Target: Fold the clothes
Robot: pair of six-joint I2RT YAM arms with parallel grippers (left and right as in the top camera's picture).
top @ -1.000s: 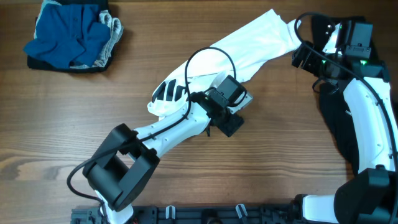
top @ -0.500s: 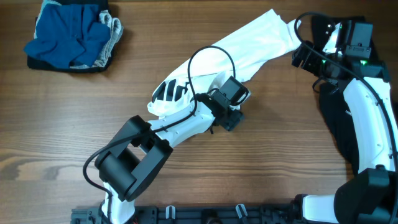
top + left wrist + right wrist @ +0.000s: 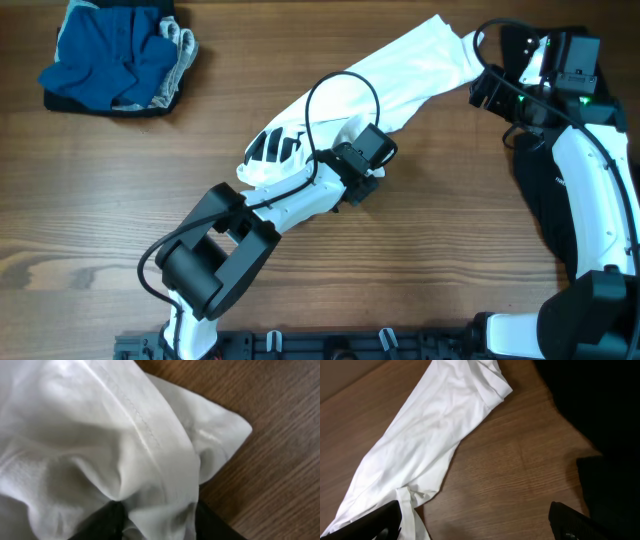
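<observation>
A large white T-shirt [image 3: 400, 75] lies stretched diagonally across the wooden table, and its black striped print [image 3: 272, 147] shows at its lower left end. My left gripper [image 3: 362, 180] sits at the shirt's lower edge. In the left wrist view the shirt's fabric [image 3: 100, 435] is bunched between the two dark fingers of that gripper [image 3: 160, 522], which are closing on a fold of it. My right gripper [image 3: 480, 525] hangs open over bare wood by the shirt's upper right end [image 3: 435, 425] and holds nothing. In the overhead view the right gripper [image 3: 490, 90] is beside that end.
A pile of blue, grey and black clothes [image 3: 115, 55] sits at the far left corner. A black garment [image 3: 540, 190] lies along the right side under the right arm, and it also fills the right wrist view's upper right [image 3: 590, 405].
My left wrist has turned and shifted slightly toward the shirt's edge, and its jaws have narrowed onto the white fabric. The right arm has not moved.
</observation>
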